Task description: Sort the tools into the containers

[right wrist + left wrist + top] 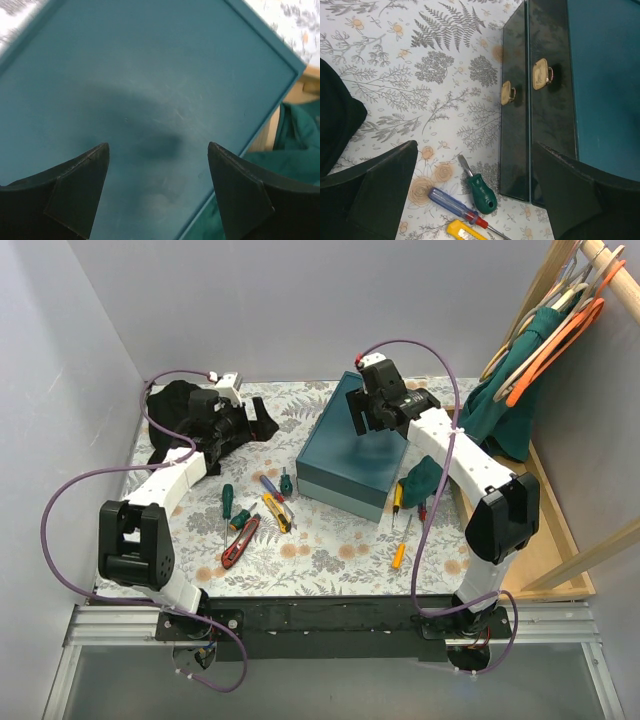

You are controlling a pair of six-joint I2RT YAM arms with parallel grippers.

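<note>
The dark teal box (345, 455) stands closed at mid table; no clear trays show. Tools lie on the floral mat: a green screwdriver (227, 502), a blue-and-red screwdriver (270, 486), a stubby green screwdriver (286, 481), a yellow knife (277, 512) and a red knife (241, 540) to the box's left, yellow-orange screwdrivers (399, 555) to its right. My left gripper (250, 427) is open and empty, above the mat left of the box. In the left wrist view the gripper (475, 150) hangs over the stubby green screwdriver (481, 190). My right gripper (365, 418) is open and empty over the lid (150, 75).
A black cloth (180, 410) lies at the back left. A teal cloth (425, 480) lies against the box's right side. Two small latches (540, 75) show on the box's side. A wooden rack with hangers (560, 320) stands at the right.
</note>
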